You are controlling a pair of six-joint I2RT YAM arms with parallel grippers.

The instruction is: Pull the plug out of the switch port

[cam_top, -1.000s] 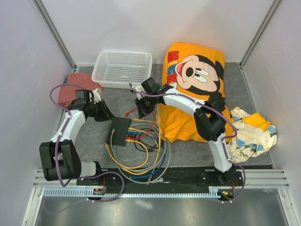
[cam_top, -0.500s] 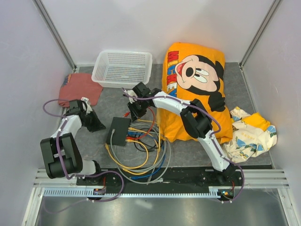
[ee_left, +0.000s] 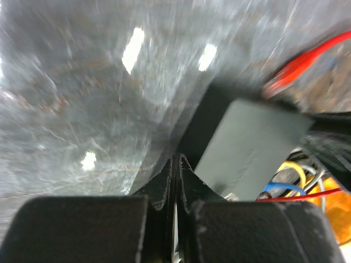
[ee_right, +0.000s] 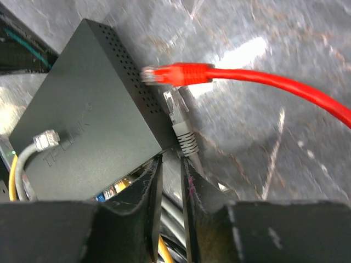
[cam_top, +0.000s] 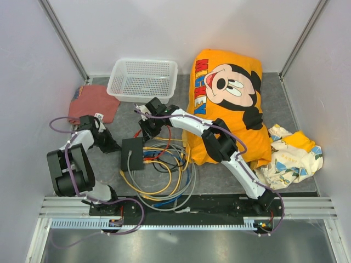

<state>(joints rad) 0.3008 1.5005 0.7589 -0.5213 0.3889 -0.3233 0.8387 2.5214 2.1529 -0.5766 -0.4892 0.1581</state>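
Observation:
The matte-black switch (cam_top: 131,153) lies flat on the grey mat, with yellow, blue and grey cables running from its near right side. My left gripper (cam_top: 111,147) is shut and empty, its tips (ee_left: 176,159) at the switch's (ee_left: 252,142) left edge. My right gripper (cam_top: 146,129) hovers at the switch's (ee_right: 82,126) far corner, jaws a narrow gap apart (ee_right: 171,164) with nothing between them. A loose red plug (ee_right: 159,74) and a loose grey plug (ee_right: 176,109) lie beside that corner. Another grey plug (ee_right: 45,139) rests on the switch's top.
A white mesh basket (cam_top: 143,79) stands at the back. A red cloth (cam_top: 93,101) lies back left. An orange Mickey pillow (cam_top: 227,104) and a patterned cloth (cam_top: 290,156) fill the right. Cable loops (cam_top: 164,181) spread in front of the switch.
My right gripper has moved left and down to the switch's far corner. The switch and cables have shifted left. My left gripper has drawn back left and lower.

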